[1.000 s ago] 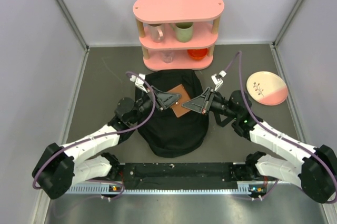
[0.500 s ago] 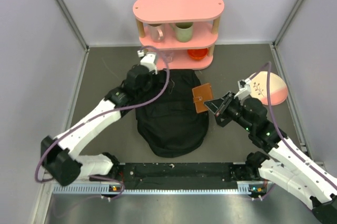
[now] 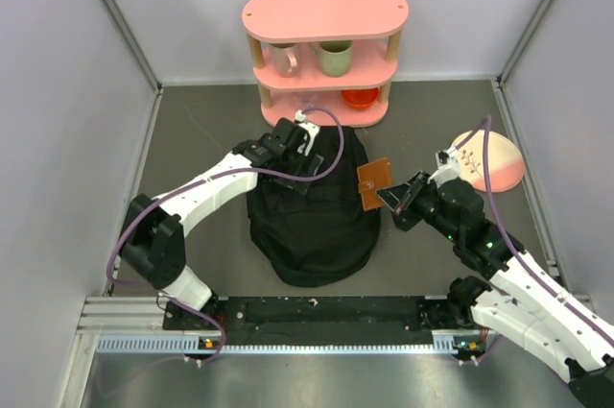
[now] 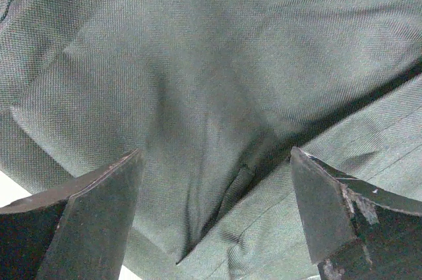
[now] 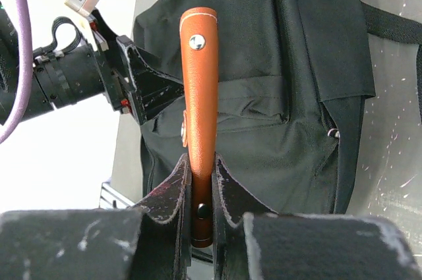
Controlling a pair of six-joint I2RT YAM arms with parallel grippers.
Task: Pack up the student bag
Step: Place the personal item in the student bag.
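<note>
The black student bag lies flat in the table's middle; it also shows in the right wrist view and fills the left wrist view. My left gripper hovers open just over the bag's upper part, its jaws spread wide above a fold in the fabric. My right gripper is shut on a brown leather wallet, held edge-on above the bag's right side. The wallet stands up between the fingers in the right wrist view.
A pink three-tier shelf stands at the back with two mugs, a glass and an orange bowl. A pink-and-white plate lies at the right. Grey walls close in both sides.
My left gripper has swung from the bag's upper left edge to over the bag's top. My right gripper, still holding the wallet, has moved out to the bag's right side. A second ago both grippers were together over the bag.
</note>
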